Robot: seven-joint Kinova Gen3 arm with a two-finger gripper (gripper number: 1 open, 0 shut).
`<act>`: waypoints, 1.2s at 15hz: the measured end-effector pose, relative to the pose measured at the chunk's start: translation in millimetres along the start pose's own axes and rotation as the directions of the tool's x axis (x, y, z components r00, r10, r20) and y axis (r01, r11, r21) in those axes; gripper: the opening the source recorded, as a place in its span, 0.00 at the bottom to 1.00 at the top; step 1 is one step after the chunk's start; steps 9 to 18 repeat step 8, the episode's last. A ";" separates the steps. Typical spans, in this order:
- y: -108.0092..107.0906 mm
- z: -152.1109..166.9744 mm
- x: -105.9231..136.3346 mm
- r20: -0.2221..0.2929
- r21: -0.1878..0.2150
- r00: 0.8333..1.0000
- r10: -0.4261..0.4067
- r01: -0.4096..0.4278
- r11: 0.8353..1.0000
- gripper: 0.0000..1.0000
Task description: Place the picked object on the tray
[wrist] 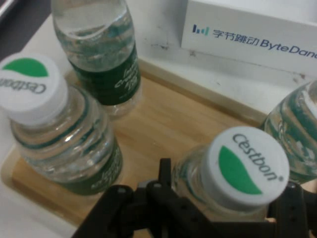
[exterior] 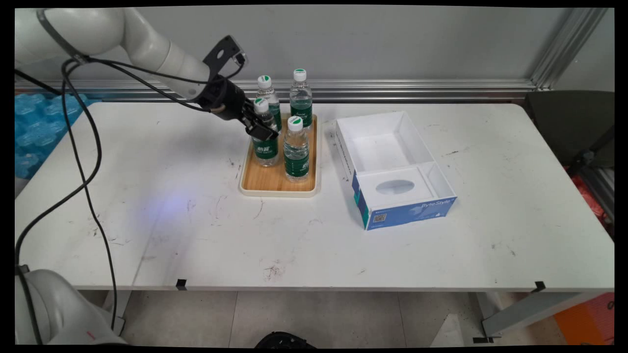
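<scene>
Caps in hand view read "Cestbon", green leaf mark on white. Green bottle labels carry white lettering, not legible. Box side in hand view printed with Chinese characters followed by "ByteDan…", cut off at frame edge; blue front panel in main view reads "Byte Style", with a small QR code at its 7 o'clock corner.

Tool (exterior: 260, 128) low over wooden tray (exterior: 277, 182), fingers spread to either side of the neck of the near-left bottle (exterior: 265, 139), just under its cap. In hand view one black finger (wrist: 165, 173) up against the bottle shoulder at 9 o'clock of the cap (wrist: 246, 166), other finger at 3 o'clock partly cut off by the frame edge. Jaws part-open, straddling the neck; firm clamping probably not reached, contact on the 3 o'clock side unclear. Bottle upright, base on tray.

Four water bottles on tray in a two-by-two block: near-right bottle (exterior: 296, 149) at 3 o'clock of the straddled one, far-left bottle (exterior: 268, 100) at 12 o'clock and partly behind the tool, far-right bottle (exterior: 300, 99) at 1 o'clock. All upright, capped, close together.

Tray on white bench (exterior: 171, 215), left of centre. Open white box (exterior: 392, 166) at 3 o'clock of tray, just beside it, lidless, with an inner insert showing an oval cut-out.
</scene>
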 end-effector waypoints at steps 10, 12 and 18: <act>-2.0 12.3 -7.8 -0.014 -0.020 0.999 0.032 -0.032 0.999 1.00; -2.0 12.3 -7.8 -0.014 -0.020 0.999 0.032 -0.032 0.999 1.00; -2.0 12.3 -7.8 -0.014 -0.020 0.999 0.032 -0.032 0.999 1.00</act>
